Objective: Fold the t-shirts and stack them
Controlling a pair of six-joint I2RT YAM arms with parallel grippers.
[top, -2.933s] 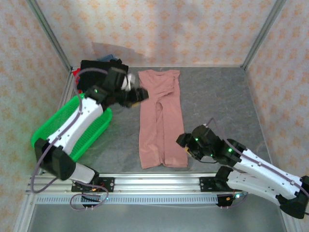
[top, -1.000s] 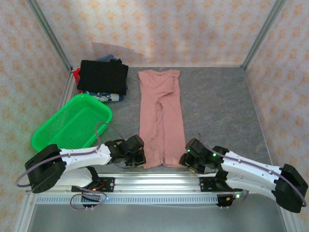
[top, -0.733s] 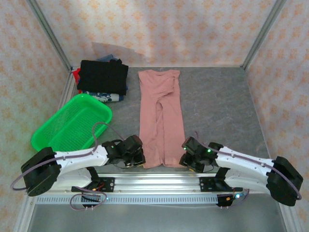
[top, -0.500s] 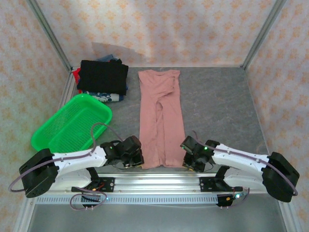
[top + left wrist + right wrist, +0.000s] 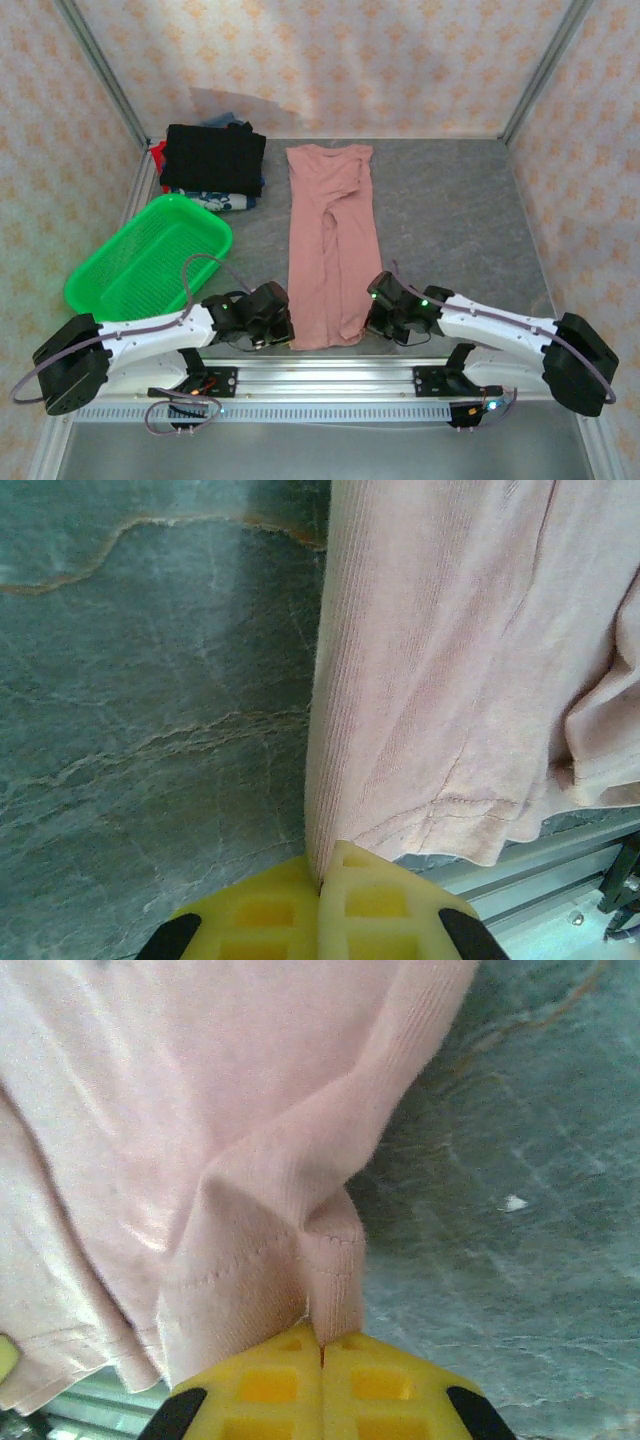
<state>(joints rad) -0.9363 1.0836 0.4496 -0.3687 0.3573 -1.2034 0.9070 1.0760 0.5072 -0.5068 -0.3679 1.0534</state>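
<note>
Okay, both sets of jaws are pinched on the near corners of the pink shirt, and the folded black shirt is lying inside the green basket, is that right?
The folded black shirt tops the stack on the table behind the green basket, not inside it, as the top external view shows. Both sets of jaws are pinched on the near corners of the pink shirt.

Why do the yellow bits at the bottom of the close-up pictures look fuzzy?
Left wrist view: yellow plastic fingers of the left gripper sit right by the lens, so look soft; the dusty-pink cotton t-shirt is sharp. Right wrist view: same with the right gripper.
</note>
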